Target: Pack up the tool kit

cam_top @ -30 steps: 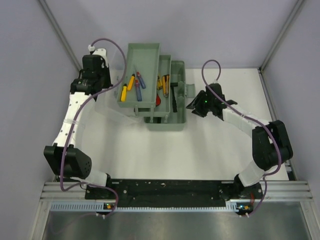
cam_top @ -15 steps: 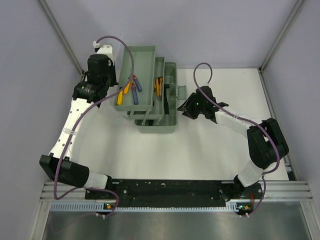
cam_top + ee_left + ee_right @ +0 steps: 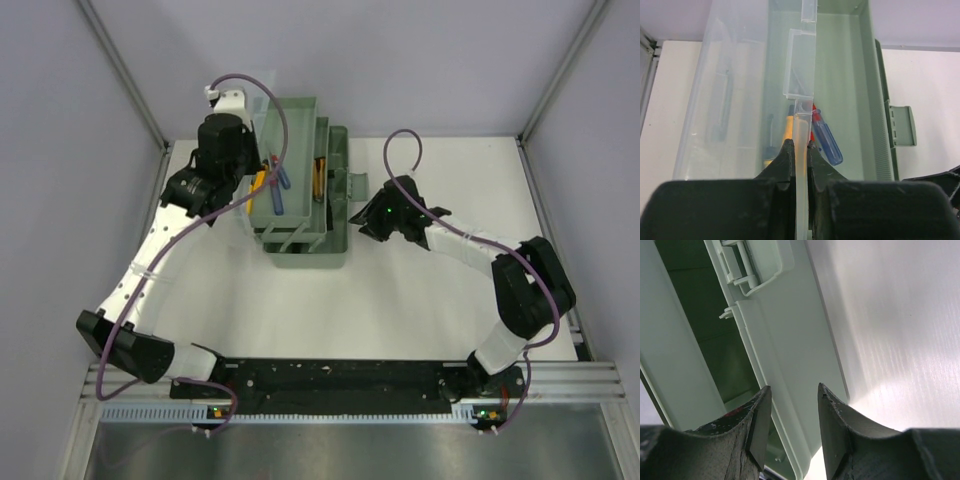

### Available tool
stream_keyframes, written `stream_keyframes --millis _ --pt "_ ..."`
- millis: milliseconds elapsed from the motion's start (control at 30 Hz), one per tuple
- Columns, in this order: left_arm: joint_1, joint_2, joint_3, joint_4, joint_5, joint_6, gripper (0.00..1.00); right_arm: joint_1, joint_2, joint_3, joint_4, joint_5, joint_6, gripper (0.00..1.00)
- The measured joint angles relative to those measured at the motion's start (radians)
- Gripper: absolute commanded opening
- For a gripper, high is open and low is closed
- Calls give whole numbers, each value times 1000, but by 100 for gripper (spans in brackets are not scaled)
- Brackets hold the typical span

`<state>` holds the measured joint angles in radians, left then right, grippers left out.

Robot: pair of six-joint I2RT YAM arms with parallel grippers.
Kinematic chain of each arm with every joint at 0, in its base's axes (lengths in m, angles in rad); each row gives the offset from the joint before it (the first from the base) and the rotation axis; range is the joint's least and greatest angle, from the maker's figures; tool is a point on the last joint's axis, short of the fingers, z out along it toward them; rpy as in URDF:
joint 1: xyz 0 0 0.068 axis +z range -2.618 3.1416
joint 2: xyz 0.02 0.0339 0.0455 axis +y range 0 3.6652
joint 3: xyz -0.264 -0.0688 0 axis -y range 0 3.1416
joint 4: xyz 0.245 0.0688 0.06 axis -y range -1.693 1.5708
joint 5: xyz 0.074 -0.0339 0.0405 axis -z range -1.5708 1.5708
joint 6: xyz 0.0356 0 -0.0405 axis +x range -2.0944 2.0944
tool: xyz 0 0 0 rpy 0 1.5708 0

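The left gripper [image 3: 800, 150] is pinched shut on the thin edge of the translucent lid [image 3: 730, 100], its fingers flat against both faces of the panel; the lid stands on edge over the sage-green toolbox [image 3: 867, 90], which sits at the far side of the white table [image 3: 930, 100], between the two arms. Below the lid, in the upper tray, lie a blue screwdriver [image 3: 827, 142] and an orange-handled one [image 3: 788, 125]; a green latch [image 3: 903, 125] juts from the box's right side. The right gripper [image 3: 790, 412] is part-open, its dark fingers either side of the box's smooth outer wall; whether the pads touch it I cannot tell. The lid looks light, glossy and somewhat flexible, so a pinch on its rim may slip or bow the panel; holding near a moulded rib seems safer. The box itself is stiff matte plastic with ridged edges, probably light enough to skid on the table; bracing its wall while the trays fold seems wise.
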<state>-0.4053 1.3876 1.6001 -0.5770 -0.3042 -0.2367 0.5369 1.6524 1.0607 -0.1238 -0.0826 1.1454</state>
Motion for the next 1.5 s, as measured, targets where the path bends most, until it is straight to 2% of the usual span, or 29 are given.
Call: stream_keyframes --millis 33,167,267,333,500,733,867,1100,1300,1400,1500 --pt "-6 0 -2 2 0 -7 3 0 0 0 0 0 2 41" --pt "-23 0 -14 22 26 -52 37 0 0 0 -2 2 7 41" --pt "-41 -1 -34 30 115 -113 57 6 2 0 -3 3 11 41" --pt "-58 -4 -52 48 182 -155 63 14 4 0 -2 2 12 41" --pt "-70 -12 -71 88 337 -208 69 26 6 0 0 2 18 41" --pt "-67 -66 -68 130 447 -229 77 24 -8 -21 -13 31 8 42" --pt "-67 -84 -46 131 456 -219 80 16 -10 -95 -84 45 -9 45" --pt "-40 -89 -30 83 375 -169 83 -39 -62 -157 -159 55 -63 56" --pt "68 -82 -30 4 369 -156 87 -114 -126 -158 -148 26 -130 69" --pt "161 -64 -34 -8 444 -149 89 -162 -121 -166 -93 -58 -177 72" --pt "209 -26 -42 -9 490 -123 89 -206 -99 -171 -7 -165 -203 74"
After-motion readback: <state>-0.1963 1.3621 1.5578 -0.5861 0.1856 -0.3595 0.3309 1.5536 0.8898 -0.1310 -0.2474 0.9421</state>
